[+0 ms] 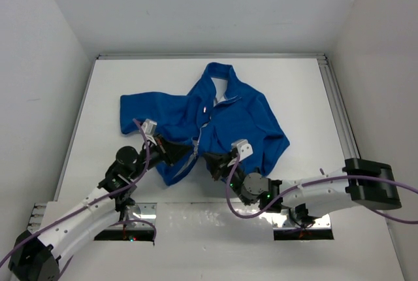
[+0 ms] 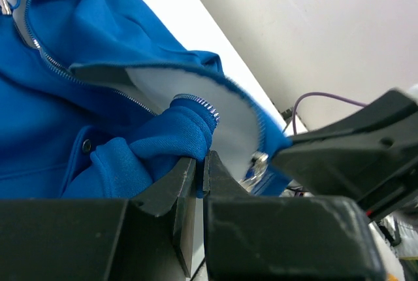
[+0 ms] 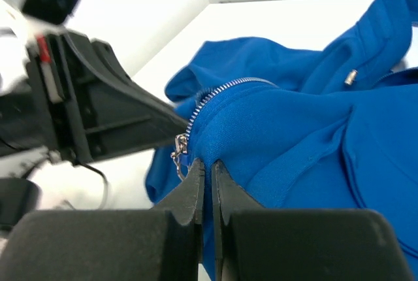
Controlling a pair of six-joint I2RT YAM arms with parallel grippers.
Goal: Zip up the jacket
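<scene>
Jacket: the jacket is spread front-up in the middle of the counter, collar toward the far edge, hem toward the near edge, one sleeve reaching toward the left edge.
Zipper: the zipper runs collar to hem. At the hem the two front edges gape and whitish lining shows, so it is unjoined there.
Slider: the slider hangs at the bottom of one front edge, just beside the right tool's tips.
Handling: soft, light fleece, so it will likely bunch and drag rather than hold its shape. It is not fragile, and the teeth are the only stiff part.
Where to hold: judged best at the hem corners beside the teeth, keeping that stretch taut.
Left tool: the left tool is clenched on a fold of hem fabric.
Right tool: the right tool is clenched on the opposite front edge at the hem.
</scene>
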